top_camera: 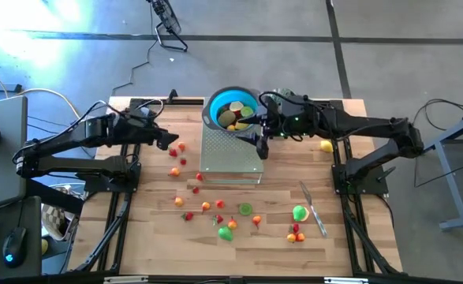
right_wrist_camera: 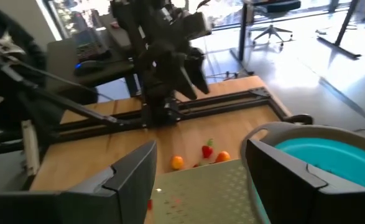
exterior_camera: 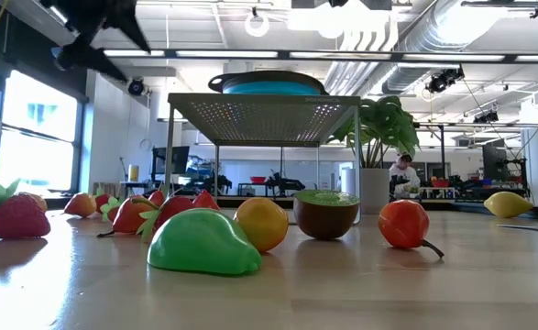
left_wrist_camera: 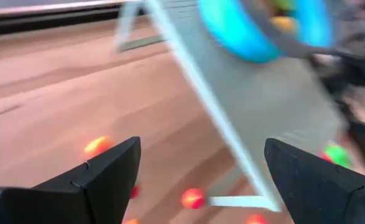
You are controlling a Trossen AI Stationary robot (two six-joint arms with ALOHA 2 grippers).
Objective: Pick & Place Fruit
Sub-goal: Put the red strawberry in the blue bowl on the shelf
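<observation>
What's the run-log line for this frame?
left gripper: open, empty | right gripper: open, above rack | blue bowl: holds fruit

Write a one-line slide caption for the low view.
Toy fruit lies scattered across the wooden table before a perforated metal stand bearing the blue bowl.

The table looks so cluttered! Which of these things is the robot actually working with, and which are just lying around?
Part of the job:
- small toy fruits scattered on the table
- blue bowl, already holding some fruit
- perforated metal stand the bowl sits on
- right gripper, open over the stand
- left gripper, open, moving

Just lying about:
- silver knife
- leafy plant, seen in the low view
</observation>
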